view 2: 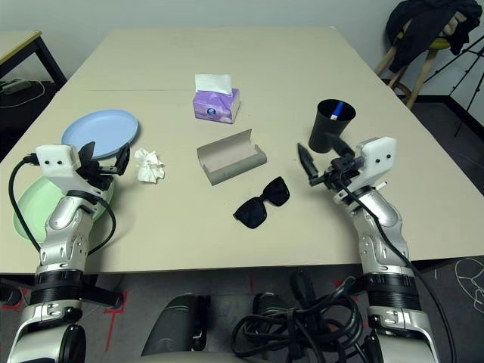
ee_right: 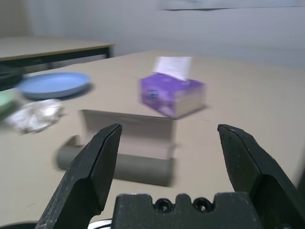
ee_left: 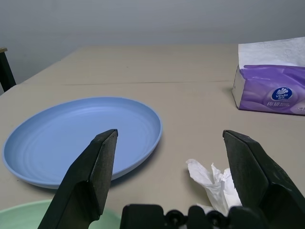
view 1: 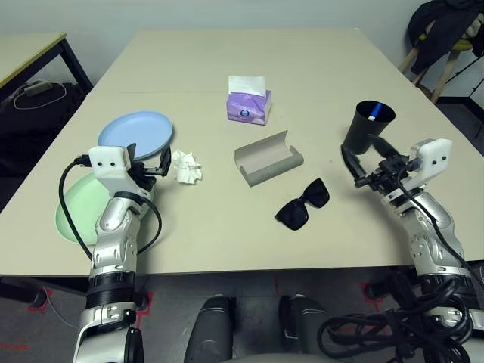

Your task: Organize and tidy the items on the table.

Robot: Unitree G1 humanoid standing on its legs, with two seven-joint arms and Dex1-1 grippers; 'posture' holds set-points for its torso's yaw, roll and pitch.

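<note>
Right now both hands hang above the beige counter (view 1: pixel 318 68) with their fingers spread wide and nothing between them. The left hand (view 1: pixel 149 164) hovers at the near left, over the mint-green plate (view 1: pixel 74 212), whose far rim sits just beside the light-blue plate (view 1: pixel 136 130). Just to the right of that hand lies the crumpled white tissue wad (view 1: pixel 186 165), resting on the counter close to the blue plate's edge; in the left wrist view the wad shows beside one black finger.

Near the middle, the grey glasses case (view 1: pixel 268 157) lies open, its curved lid standing up. The black sunglasses (view 1: pixel 302 204) rest nearer the robot than the case and slightly to its right, apart from it. Farther back stands a purple tissue box (view 1: pixel 249 104) with a white sheet sticking out of the top.

At the right, the black cup (view 1: pixel 368 125) stands upright with a blue-tipped pen (view 1: pixel 375 114) inside. The right hand (view 1: pixel 362 162) hovers close in front of the cup, pointing toward the counter's middle.
</note>
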